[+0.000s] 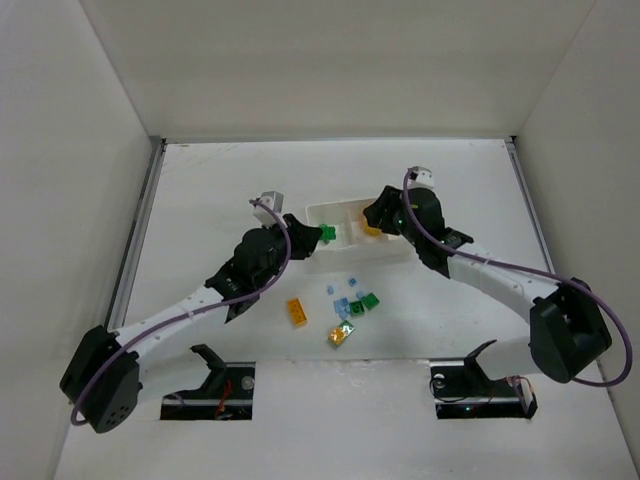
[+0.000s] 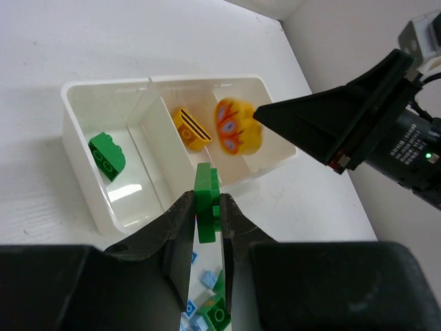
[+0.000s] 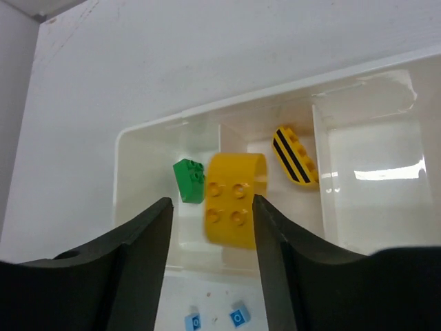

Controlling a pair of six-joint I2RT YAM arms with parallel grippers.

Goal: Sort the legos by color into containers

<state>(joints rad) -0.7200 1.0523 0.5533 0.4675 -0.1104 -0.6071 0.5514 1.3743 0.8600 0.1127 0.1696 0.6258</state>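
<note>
The left claw point(image 2: 207, 215) pinches a green brick point(image 2: 205, 189) at the white tray's point(image 2: 103, 84) edge. The right claw point(image 3: 212, 210), jaws spread, frames a blurred yellow brick point(image 3: 234, 200) over the tray's middle. The print on the right arm point(image 2: 406, 145) is unreadable.

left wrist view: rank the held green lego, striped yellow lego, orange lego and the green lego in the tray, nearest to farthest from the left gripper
1. held green lego, pinched in the left gripper
2. striped yellow lego, tray's middle compartment, and orange lego to its right: too close to call
3. other green lego, left end compartment
</note>
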